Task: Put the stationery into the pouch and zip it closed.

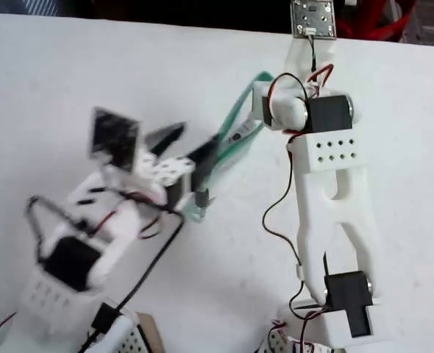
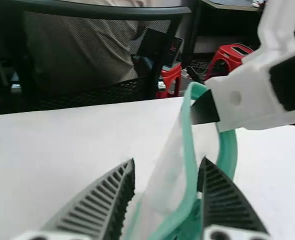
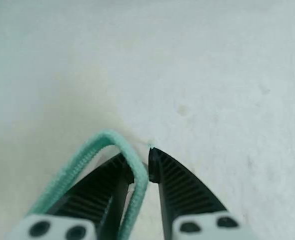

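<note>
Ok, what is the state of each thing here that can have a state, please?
pouch: one end gripped, standing on edge; whether the zip is open or closed, cannot tell.
right tool: shut on the pouch's green edge.
left tool: open, with the pouch between its fingers.
</note>
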You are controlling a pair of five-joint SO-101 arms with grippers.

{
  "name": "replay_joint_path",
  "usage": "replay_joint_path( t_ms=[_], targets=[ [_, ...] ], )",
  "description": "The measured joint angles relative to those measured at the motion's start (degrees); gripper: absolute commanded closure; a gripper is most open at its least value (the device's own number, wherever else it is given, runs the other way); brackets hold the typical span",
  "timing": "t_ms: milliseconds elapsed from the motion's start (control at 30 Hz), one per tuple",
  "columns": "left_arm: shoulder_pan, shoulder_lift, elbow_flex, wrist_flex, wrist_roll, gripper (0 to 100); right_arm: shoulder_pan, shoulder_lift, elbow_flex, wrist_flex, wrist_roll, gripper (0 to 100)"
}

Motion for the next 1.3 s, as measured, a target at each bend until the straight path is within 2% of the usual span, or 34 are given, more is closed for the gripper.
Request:
replay_joint_path(
  t_ms=[133, 200, 267, 400, 500, 633, 767, 933, 1100, 1167, 1300],
  targets=[
    [-1.1, -9.4, 0.0, 10.2, -10.1, 79, 0.0, 0.0, 0.0, 0.0, 0.0, 97.7],
    [-1.9, -14.1, 2.0, 11.5, -14.9, 79, 0.0, 0.0, 0.0, 0.0, 0.0, 97.7],
    [-4.2, -16.4, 6.4, 10.7, -17.9, 79, 0.0, 0.0, 0.0, 0.0, 0.0, 97.7],
    [-9.0, -16.6, 19.9, 1.4, -20.2, 79, 0.0, 0.0, 0.0, 0.0, 0.0, 97.7],
    [-8.4, -17.3, 25.9, 0.4, -19.7, 79, 0.0, 0.0, 0.0, 0.0, 0.0, 97.7],
    [-1.1, -20.0, 26.0, 5.6, -12.4, 79, 0.0, 0.0, 0.0, 0.0, 0.0, 97.7],
    [4.8, -20.7, 28.9, 3.5, -10.7, 79, 0.0, 0.0, 0.0, 0.0, 0.0, 97.7],
    [6.1, -20.6, 32.5, -0.4, -10.4, 79, 0.0, 0.0, 0.0, 0.0, 0.0, 97.7],
    [9.0, -22.1, 29.9, 6.1, -6.7, 78, 0.0, 0.0, 0.0, 0.0, 0.0, 97.7],
    [9.8, -23.6, 29.3, 5.9, -4.5, 79, 0.0, 0.0, 0.0, 0.0, 0.0, 97.7],
    [10.0, -23.6, 31.8, -1.1, -3.2, 83, 0.0, 0.0, 0.0, 0.0, 0.0, 97.7]
  ],
)
